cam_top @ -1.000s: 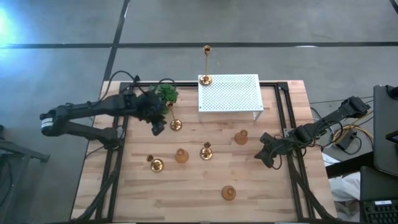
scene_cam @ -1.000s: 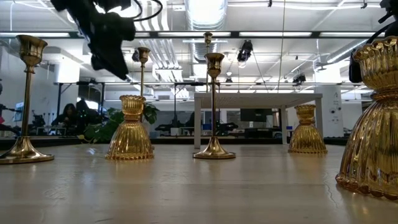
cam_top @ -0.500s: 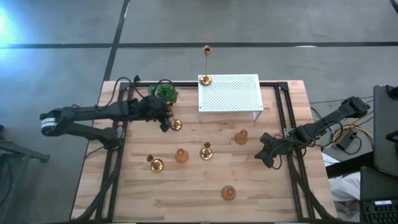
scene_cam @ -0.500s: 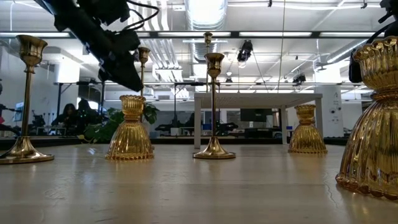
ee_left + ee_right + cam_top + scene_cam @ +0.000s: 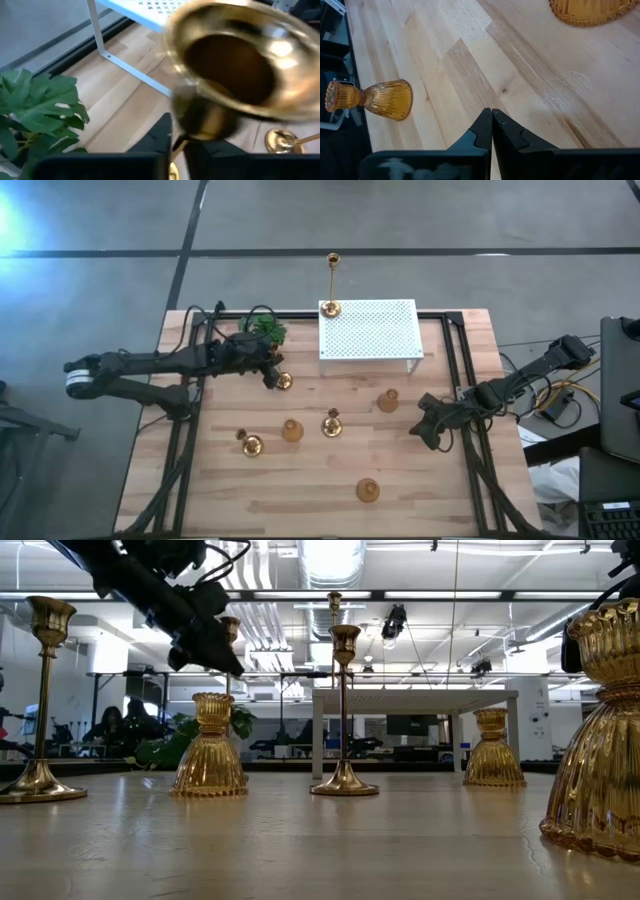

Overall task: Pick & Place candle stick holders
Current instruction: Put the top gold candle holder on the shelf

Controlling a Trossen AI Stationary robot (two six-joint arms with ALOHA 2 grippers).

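Observation:
Seven gold candle stick holders show in the high view. One tall thin one (image 5: 331,280) stands on the white perforated box's far left corner. Another thin one stands with its round base (image 5: 284,381) on the table beside the green plant (image 5: 266,329). My left gripper (image 5: 270,374) is shut on this one's stem. Two short thin ones (image 5: 332,423) (image 5: 250,444) and three squat ones (image 5: 388,400) (image 5: 291,430) (image 5: 368,491) stand mid-table. My right gripper (image 5: 432,434) is shut and empty at the table's right side. My left gripper pinches the thin holder's stem (image 5: 178,142) between its two fingers, just below the cup (image 5: 235,65). The fingers come level-to-slanting from the table's left and lie across the stem (image 5: 229,668). The holder stands upright with its base on the table.
The white perforated box (image 5: 370,330) stands on legs at the back centre. The plant stands just behind my left gripper. Black rails (image 5: 455,370) run along the table's left, right and far sides. Bare wood lies along the near edge (image 5: 300,505).
My left gripper has gone toward the table's right edge, from beside the plant up to the thin holder's stem, and now has the stem between its fingers. The holder's base has stayed in place.

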